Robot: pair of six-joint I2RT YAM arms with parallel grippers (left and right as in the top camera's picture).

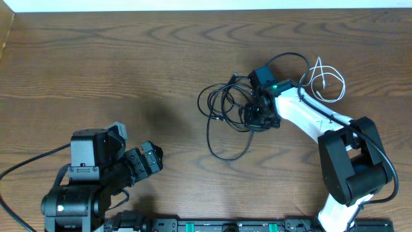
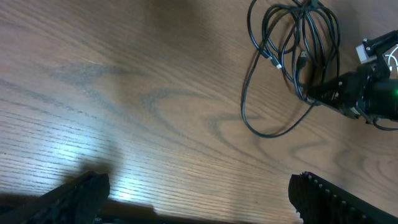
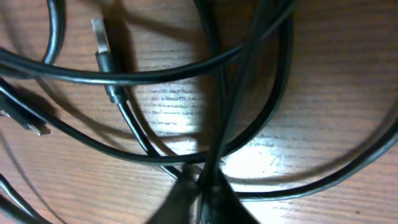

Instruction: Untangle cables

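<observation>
The black cables (image 1: 222,103) lie tangled in loose loops right of the table's middle, with one long loop trailing toward the front (image 2: 267,135). A white cable (image 1: 328,80) is coiled apart at the far right. My right gripper (image 1: 257,116) is down on the right edge of the tangle. In the right wrist view, my right gripper (image 3: 202,186) is shut on a black cable (image 3: 217,124) that crosses over other strands, and a small silver plug (image 3: 99,37) lies at the upper left. My left gripper (image 2: 199,193) stands wide open above bare table at the front left, far from the cables.
The wooden table (image 1: 96,64) runs out to the left and back. A thicker black wire (image 1: 26,164) runs from the left arm's base off the left edge. The robot's base rail (image 1: 225,225) lines the front edge.
</observation>
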